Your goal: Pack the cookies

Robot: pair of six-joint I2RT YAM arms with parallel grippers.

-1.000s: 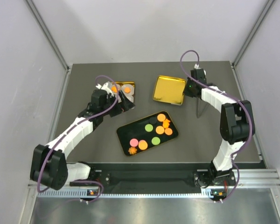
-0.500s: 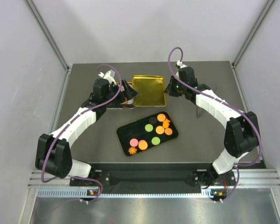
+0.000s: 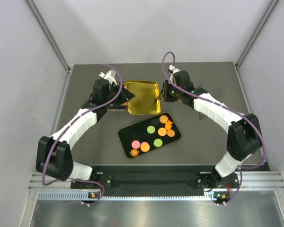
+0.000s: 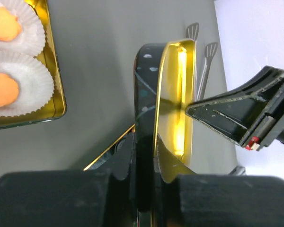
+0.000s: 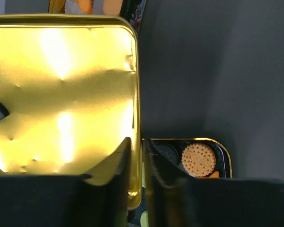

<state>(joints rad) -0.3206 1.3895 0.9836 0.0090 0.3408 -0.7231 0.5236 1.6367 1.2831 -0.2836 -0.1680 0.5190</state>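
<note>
Black tray (image 3: 124,134) sits on the table (image 3: 85,142) in front of the arm bases, long side angled. The loose cookies (image 3: 145,146) are lying in it: mostly orange rounds, two green, one pink, and a star-ish orange one at the tray's near-left end. The right wrist view catches one dotted orange round at the tray's far end. Just beyond the tray's far edge a gold lid (image 3: 143,97) is held between both arms, inner side up, and looks clear of the table. Left gripper (image 3: 128,96) is clenched on the lid's left rim, with a finger on each face. Right gripper (image 3: 160,93) is just opening on the right rim, fingers straddling it with barely any gap. Beyond the tray's far-left corner is a gold tin (image 4: 54,101), mostly hidden under the left arm from above. It holds white paper cups (image 4: 33,92), each with an orange cookie inside. Metal tongs (image 3: 201,109) lie right of the tray's far end, apart from it.
</note>
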